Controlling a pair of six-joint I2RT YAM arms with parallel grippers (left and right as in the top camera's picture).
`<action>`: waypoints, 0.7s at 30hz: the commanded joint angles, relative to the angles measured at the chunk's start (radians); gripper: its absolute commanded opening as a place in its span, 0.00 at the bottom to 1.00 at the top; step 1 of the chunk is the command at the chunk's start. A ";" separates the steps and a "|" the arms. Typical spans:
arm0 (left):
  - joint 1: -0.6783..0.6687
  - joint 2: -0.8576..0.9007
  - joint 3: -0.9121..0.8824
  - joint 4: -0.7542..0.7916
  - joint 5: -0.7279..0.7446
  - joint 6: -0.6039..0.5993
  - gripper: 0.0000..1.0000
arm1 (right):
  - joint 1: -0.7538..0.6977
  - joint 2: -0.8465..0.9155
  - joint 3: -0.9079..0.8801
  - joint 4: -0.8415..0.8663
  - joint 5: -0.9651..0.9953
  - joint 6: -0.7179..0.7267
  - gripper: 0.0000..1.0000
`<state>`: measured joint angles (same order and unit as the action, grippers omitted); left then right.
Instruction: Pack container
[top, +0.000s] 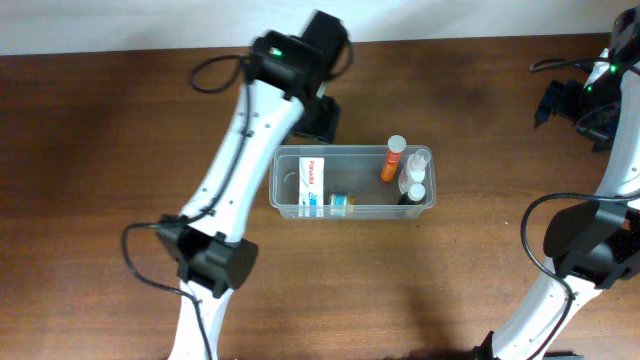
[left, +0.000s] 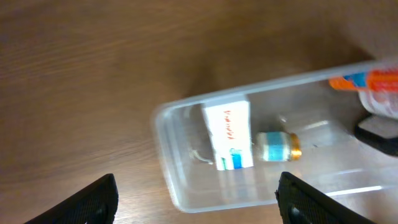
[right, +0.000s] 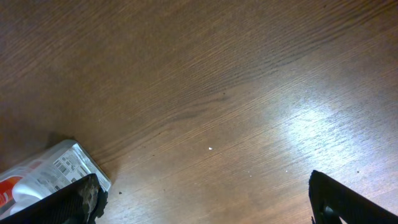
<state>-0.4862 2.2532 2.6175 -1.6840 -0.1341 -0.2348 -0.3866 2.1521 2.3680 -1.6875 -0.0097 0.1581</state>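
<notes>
The container (top: 290, 205) is a clear shallow tub in the middle of the table. In it lie a white box (top: 314, 187), a small gold-capped bottle (top: 341, 203), an orange bottle (top: 392, 160) and clear white-capped bottles (top: 416, 177). My left gripper (top: 322, 122) hangs just behind the tub's left end. In the left wrist view the left gripper (left: 198, 202) is open and holds nothing. Below it I see the container (left: 186, 193), the box (left: 229, 135) and the small bottle (left: 278, 147). My right gripper (right: 208, 205) is open over bare wood.
The right arm's gripper (top: 565, 102) sits at the far right back of the brown wooden table (top: 120, 150). A clear corner with a white label (right: 62, 165) shows at the lower left of the right wrist view. Black cables loop beside both arms.
</notes>
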 joint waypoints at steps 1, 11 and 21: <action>0.047 -0.136 0.023 -0.004 -0.020 0.005 0.83 | 0.000 -0.016 -0.006 0.000 -0.005 0.008 0.98; 0.133 -0.568 -0.373 -0.004 -0.013 -0.029 0.84 | 0.000 -0.016 -0.006 0.000 -0.005 0.008 0.98; 0.133 -0.855 -0.748 -0.004 -0.027 -0.158 0.99 | 0.000 -0.016 -0.006 0.000 -0.005 0.008 0.98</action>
<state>-0.3531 1.4246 1.9114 -1.6871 -0.1570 -0.3431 -0.3866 2.1521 2.3680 -1.6875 -0.0097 0.1585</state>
